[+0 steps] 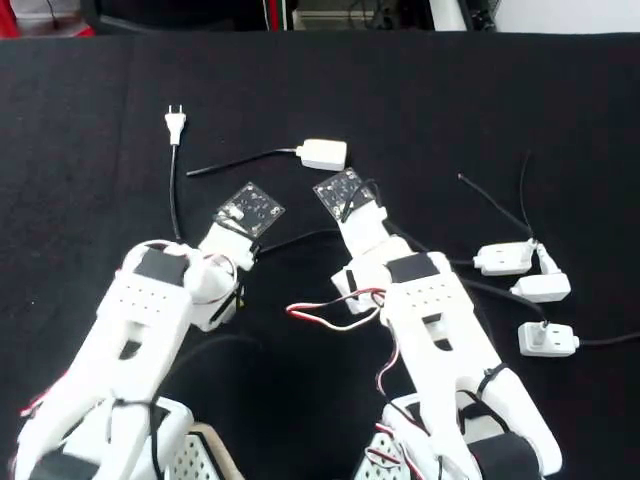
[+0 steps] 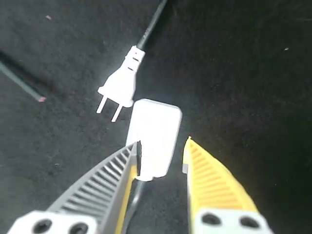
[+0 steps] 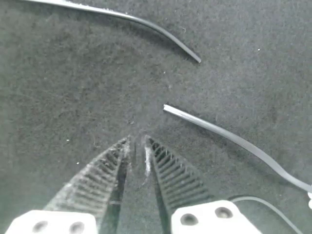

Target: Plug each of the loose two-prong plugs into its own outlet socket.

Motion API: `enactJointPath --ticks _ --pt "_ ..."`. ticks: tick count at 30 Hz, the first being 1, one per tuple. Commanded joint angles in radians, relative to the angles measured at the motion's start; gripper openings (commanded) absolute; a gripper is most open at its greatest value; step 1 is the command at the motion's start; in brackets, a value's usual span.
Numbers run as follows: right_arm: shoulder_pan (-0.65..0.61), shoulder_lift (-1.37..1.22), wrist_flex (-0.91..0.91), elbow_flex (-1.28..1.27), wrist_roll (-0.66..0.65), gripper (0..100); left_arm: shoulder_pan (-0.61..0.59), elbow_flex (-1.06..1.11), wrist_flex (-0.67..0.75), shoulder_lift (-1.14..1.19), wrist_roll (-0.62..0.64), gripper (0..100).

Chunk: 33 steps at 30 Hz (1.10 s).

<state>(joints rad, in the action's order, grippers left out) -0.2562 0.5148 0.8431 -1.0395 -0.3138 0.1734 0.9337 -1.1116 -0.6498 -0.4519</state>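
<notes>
In the left wrist view a white socket block (image 2: 154, 134) lies between the fingers of my left gripper (image 2: 161, 142), which is open. The grey finger (image 2: 109, 178) is over the block's left edge and the yellow finger (image 2: 209, 180) stands a little off it. A white two-prong plug (image 2: 121, 87) lies just beyond the block, prongs free. My right gripper (image 3: 137, 142) is shut on nothing, low over the black cloth near two cable ends. In the high view another white plug (image 1: 175, 122) lies at the far left and a white socket (image 1: 322, 153) at the middle back.
Three white sockets (image 1: 503, 258) (image 1: 541, 288) (image 1: 547, 339) with black cables sit at the right of the black cloth (image 1: 90, 180). Thin black cables (image 3: 229, 139) cross the cloth by the right gripper. Both arms' wrist boards (image 1: 250, 210) (image 1: 343, 190) stand close together mid-table.
</notes>
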Motion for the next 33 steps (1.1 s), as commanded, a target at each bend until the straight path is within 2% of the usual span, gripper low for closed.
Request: enactJointPath --ticks 1,3,5,9,14,19,28,30,33 --pt "0.008 0.001 -0.014 0.007 -0.008 3.3 -0.007 -0.018 -0.080 -0.190 -0.020 21" --pt "0.008 0.001 -0.014 0.007 -0.008 3.3 -0.002 0.041 -0.075 -0.259 -0.034 29" --pt "0.008 0.001 -0.014 0.007 -0.008 3.3 -0.012 0.120 -0.014 -0.308 -0.069 33" --pt "0.008 0.001 -0.014 0.007 -0.008 3.3 -0.015 0.323 0.169 -0.327 -0.100 33" --pt "0.008 0.001 -0.014 0.005 -0.008 3.3 -0.133 0.386 0.328 -0.269 -0.115 33" --pt "0.006 0.001 -0.014 0.005 -0.008 3.3 -0.170 0.326 0.341 -0.169 -0.155 33" --pt "0.006 0.001 -0.014 0.005 -0.008 3.3 -0.124 0.263 0.342 -0.120 -0.158 33" --pt "0.006 0.001 -0.014 0.005 -0.008 3.3 -0.104 0.274 0.336 -0.118 -0.158 29" --pt "0.006 0.001 -0.014 0.005 -0.008 3.3 -0.067 0.306 0.334 -0.114 -0.155 18"
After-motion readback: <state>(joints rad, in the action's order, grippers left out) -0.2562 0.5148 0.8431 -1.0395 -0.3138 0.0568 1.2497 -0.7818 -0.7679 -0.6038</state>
